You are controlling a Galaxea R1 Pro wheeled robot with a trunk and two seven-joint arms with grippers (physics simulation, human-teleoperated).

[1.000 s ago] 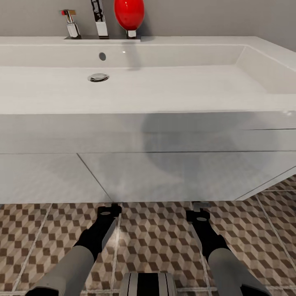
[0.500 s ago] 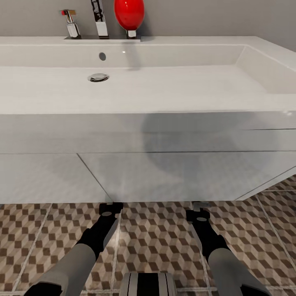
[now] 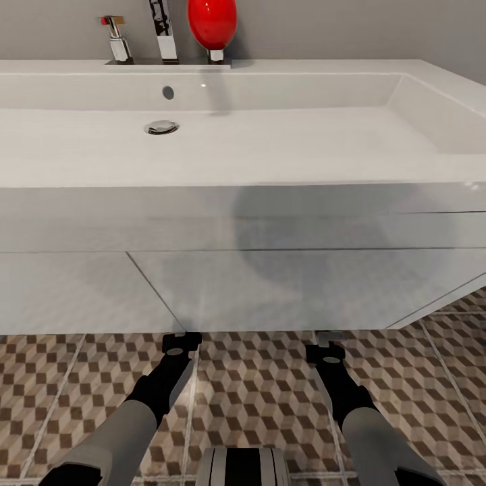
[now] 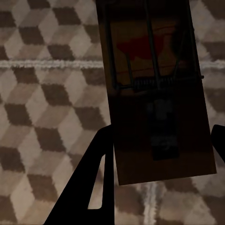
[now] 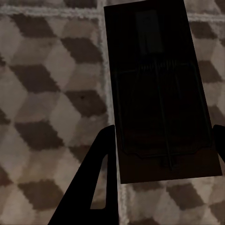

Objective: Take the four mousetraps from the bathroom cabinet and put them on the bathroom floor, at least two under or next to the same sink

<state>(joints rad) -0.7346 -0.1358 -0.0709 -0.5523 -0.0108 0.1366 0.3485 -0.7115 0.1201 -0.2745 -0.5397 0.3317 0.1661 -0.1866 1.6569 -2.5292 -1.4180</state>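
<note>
The head camera faces the sink [image 3: 270,148] closely from above; both wrist cameras look down, near the bathroom floor [image 4: 42,93].

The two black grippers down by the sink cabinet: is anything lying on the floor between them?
No. In the head view, bare cube-patterned floor tile lies between the left gripper and the right gripper.
</note>
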